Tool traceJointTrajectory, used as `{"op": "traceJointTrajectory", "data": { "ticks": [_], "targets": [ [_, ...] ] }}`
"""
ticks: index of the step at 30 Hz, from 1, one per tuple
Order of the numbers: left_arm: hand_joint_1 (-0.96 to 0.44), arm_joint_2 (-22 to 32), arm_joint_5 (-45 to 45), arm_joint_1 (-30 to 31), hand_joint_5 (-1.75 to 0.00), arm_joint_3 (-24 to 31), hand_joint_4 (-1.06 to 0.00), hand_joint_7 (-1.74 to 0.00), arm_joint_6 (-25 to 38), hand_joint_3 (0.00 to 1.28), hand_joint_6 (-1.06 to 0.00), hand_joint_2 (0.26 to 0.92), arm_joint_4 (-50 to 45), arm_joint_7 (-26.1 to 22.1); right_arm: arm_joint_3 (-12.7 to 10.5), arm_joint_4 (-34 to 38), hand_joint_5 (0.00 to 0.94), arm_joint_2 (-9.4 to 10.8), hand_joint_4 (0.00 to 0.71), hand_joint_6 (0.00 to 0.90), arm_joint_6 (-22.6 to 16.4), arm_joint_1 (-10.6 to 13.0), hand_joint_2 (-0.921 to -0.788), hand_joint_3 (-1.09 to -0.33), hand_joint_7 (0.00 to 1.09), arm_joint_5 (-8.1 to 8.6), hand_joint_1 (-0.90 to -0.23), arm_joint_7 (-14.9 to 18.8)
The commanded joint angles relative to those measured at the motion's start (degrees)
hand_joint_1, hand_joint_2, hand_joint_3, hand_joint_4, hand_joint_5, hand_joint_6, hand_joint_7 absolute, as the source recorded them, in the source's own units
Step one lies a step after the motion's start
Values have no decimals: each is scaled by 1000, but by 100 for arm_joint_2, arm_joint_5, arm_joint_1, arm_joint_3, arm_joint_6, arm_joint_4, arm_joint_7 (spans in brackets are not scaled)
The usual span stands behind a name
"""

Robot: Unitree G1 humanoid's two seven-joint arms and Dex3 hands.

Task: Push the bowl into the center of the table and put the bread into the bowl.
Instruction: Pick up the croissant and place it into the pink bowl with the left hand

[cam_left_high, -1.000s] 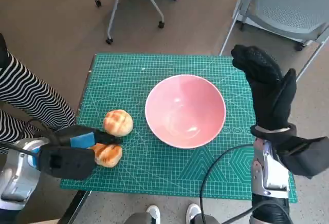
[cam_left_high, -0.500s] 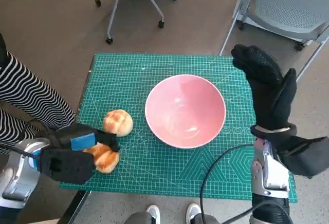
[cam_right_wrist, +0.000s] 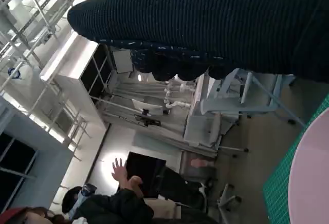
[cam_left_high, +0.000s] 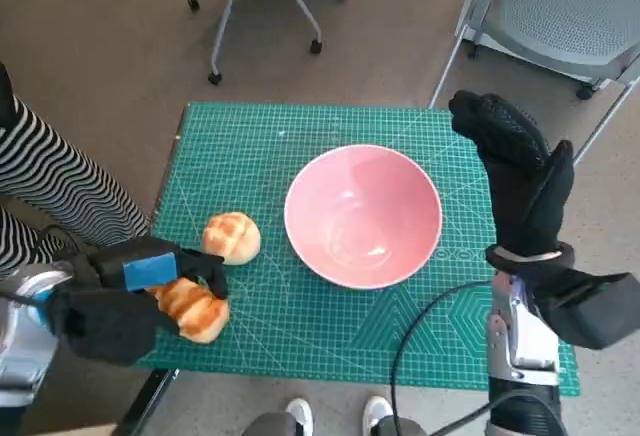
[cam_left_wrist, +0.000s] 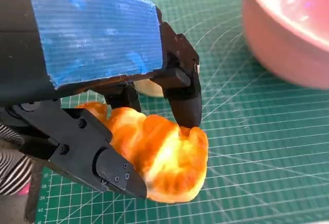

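Nearest, the left hand (cam_left_high: 115,301) is gripping one bread (cam_left_high: 192,309) in its fingers (cam_left_wrist: 186,100), now lifting it off the worktop (cam_left_high: 300,331), so carrying comes next. A second bun (cam_left_high: 232,237) is lying between it and the centred bowl (cam_left_high: 363,215). Beyond, the right hand (cam_left_high: 515,171) is hovering, fingers straight and empty, clear of the path.

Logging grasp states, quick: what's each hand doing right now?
Left hand: holding a bread roll, fingers closed on it.
Right hand: open, holding nothing, raised beside the bowl.
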Motion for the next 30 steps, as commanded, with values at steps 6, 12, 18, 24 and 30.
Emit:
{"op": "traceJointTrajectory", "data": {
  "ticks": [6,12,18,24,30],
  "targets": [
    [2,-135,-893,-509,-1116,411,-701,-1221,-163,70,-611,920,-260,-148,-48,85,1,-69,212,113,20,132,-921,-682,536,-113,-679,7],
    [3,-370,-1174,-975,-1185,430,-708,-1089,-351,52,-666,916,-262,-87,-68,75,1,-54,213,113,30,142,-921,-681,537,-90,-681,0],
    [4,-768,-1226,-1732,-1218,286,-718,-1022,-443,49,-690,911,-216,61,-98,59,2,-45,214,114,34,164,-921,-679,538,-75,-684,-23],
    [7,-1185,-915,-2420,-1303,-71,-706,-888,-411,72,-742,896,-34,232,-118,32,2,-18,215,120,53,191,-921,-676,539,-63,-685,-39],
    [4,-1402,-358,-3073,-1180,-555,-723,-1058,182,83,-687,893,-58,244,-120,-69,2,6,216,122,69,270,-921,-672,538,-68,-686,-54]
  ]
}}
